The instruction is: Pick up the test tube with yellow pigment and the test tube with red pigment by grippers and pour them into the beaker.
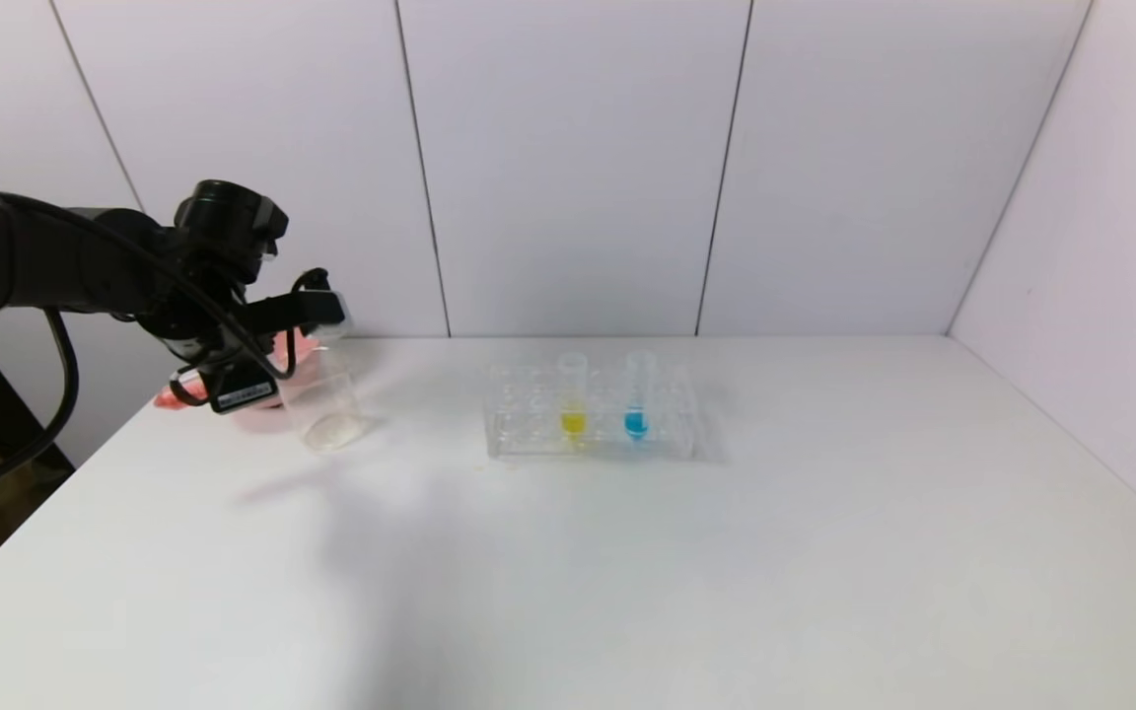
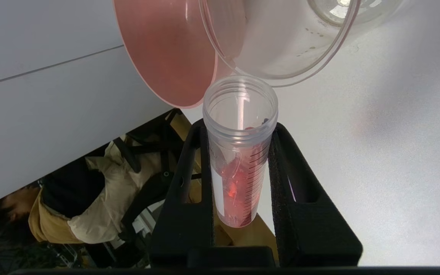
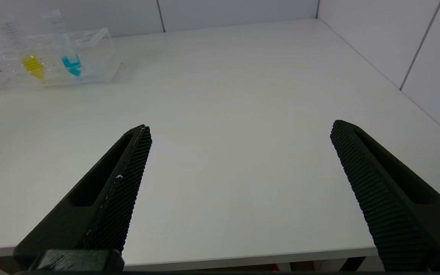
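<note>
Left gripper: raised at the table's left rear, above the beaker. Its 2 fingers are clamped on the red tube, 1 pad on each side of the barrel. Tube tipped, open mouth just beside the beaker rim; red liquid pooled low in the tube, near the rounded tip. Printed scale marks run along the barrel.

Beaker: upright on the table, clear, touching or just in front of the pink bowl; which, cannot be told. A pale trace shows at its bottom.

Pink bowl: behind the beaker, partly hidden by the left gripper in the head view.

Rack: clear, near the table's middle rear, well apart from the beaker. Holds 2 tubes standing upright: yellow tube on the left, blue tube on the right, a gap between them.

Right gripper: out of the head view; raised at the table's near edge, fingers spread wide, holding nothing. Rack visible far off in its wrist view.
</note>
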Robot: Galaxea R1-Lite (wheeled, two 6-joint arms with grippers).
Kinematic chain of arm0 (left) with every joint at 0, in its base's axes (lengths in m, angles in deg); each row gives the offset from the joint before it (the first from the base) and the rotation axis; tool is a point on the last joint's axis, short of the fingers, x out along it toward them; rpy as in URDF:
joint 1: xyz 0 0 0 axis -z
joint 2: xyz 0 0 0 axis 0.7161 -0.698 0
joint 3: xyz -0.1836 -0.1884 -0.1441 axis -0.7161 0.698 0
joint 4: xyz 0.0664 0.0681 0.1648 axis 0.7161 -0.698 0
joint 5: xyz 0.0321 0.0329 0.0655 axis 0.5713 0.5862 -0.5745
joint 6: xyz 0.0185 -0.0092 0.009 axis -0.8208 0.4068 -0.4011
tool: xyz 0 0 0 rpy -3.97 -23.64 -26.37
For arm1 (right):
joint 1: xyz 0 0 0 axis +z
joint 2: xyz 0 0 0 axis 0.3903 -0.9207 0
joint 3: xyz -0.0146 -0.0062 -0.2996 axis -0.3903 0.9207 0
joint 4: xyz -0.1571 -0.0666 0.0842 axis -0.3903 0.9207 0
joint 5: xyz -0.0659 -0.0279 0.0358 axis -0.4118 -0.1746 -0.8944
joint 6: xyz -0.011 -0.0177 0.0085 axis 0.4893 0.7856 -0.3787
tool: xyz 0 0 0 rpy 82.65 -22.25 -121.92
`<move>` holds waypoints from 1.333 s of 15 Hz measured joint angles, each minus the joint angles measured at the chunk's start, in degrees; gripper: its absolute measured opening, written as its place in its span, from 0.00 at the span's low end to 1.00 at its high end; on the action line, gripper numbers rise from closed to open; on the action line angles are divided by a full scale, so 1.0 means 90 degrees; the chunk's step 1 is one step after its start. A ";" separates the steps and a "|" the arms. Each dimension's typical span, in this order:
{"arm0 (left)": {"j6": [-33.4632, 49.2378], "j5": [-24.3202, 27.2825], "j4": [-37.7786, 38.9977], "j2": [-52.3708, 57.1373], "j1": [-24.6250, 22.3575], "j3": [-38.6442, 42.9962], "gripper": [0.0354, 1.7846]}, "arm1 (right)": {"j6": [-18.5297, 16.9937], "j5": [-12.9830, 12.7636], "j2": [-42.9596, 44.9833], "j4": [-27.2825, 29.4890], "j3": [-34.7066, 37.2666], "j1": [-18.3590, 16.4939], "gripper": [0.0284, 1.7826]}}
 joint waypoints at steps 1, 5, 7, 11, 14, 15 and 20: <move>-0.0016 -0.0057 -0.0138 -0.0020 0.0009 -0.0127 0.23 | 0.0000 0.0003 0.0000 0.0000 0.0000 0.0000 0.96; -0.0099 -0.0523 -0.1028 -0.0144 0.0087 -0.0802 0.23 | 0.0000 0.0000 0.0000 0.0003 0.0000 0.0000 0.96; -0.0123 -0.0691 -0.1338 -0.0257 0.0131 -0.1178 0.23 | 0.0000 0.0000 0.0000 0.0000 0.0000 0.0000 0.96; -0.0126 -0.0796 -0.1601 -0.0578 0.0282 -0.1663 0.23 | 0.0003 0.0000 0.0000 0.0003 0.0000 0.0000 0.96; -0.0126 -0.0986 -0.1834 -0.0799 0.0413 -0.1982 0.23 | 0.0000 0.0000 0.0000 0.0000 0.0000 0.0000 0.96; -0.0123 -0.1084 -0.1994 -0.0857 0.0451 -0.2097 0.23 | 0.0000 0.0000 0.0000 0.0000 0.0000 0.0000 0.96; -0.0123 -0.1883 -0.2670 -0.1089 0.0704 -0.2662 0.23 | 0.0003 0.0000 0.0000 0.0003 0.0000 0.0000 0.96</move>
